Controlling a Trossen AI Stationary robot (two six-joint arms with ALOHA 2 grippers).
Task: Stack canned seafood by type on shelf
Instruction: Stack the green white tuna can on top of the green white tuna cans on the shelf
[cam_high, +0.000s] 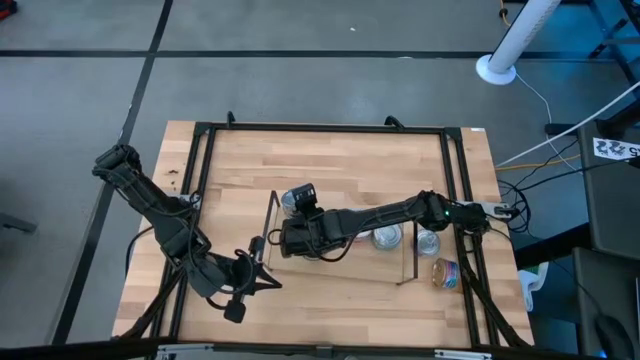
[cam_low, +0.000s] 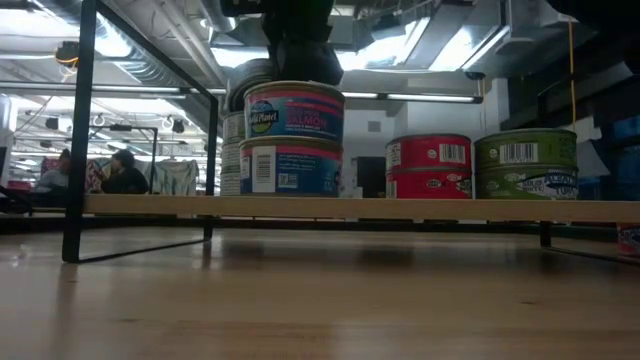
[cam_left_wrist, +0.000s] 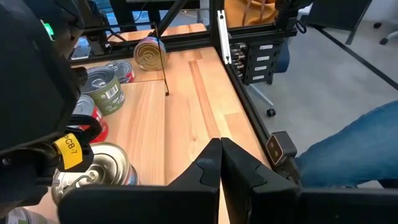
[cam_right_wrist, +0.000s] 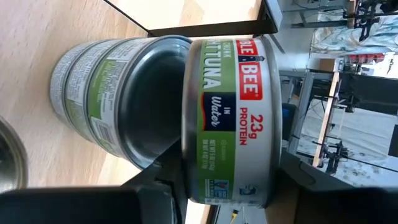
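We're over a pale butcher-block tabletop (cam_high: 330, 165) on a grey floor, with the low light-wood shelf (cam_low: 400, 208) as our landmark; behind it the low view shows bright ceiling lights and people (cam_low: 95, 172) seated far back. On the shelf we count stacks of round flat tins: a blue-and-pink salmon pair (cam_low: 292, 140) near its left wire upright (cam_low: 80, 130), a red pair (cam_low: 428, 166) further along, then a green pair (cam_low: 525, 163). One gold-topped tin (cam_high: 446, 272) lies on the table just off the shelf's right end. The right gripper (cam_high: 282, 238) hangs over the shelf's left end, jaws clamped on a white-and-green tuna tin (cam_right_wrist: 230, 118), smooth metal with a glossy paper label, held right beside a green-labelled stack (cam_right_wrist: 106, 93) there. The left gripper (cam_left_wrist: 221, 158) waits off the shelf's front left corner, fingers pressed together on nothing. The black table frame (cam_high: 200, 160) borders the wood
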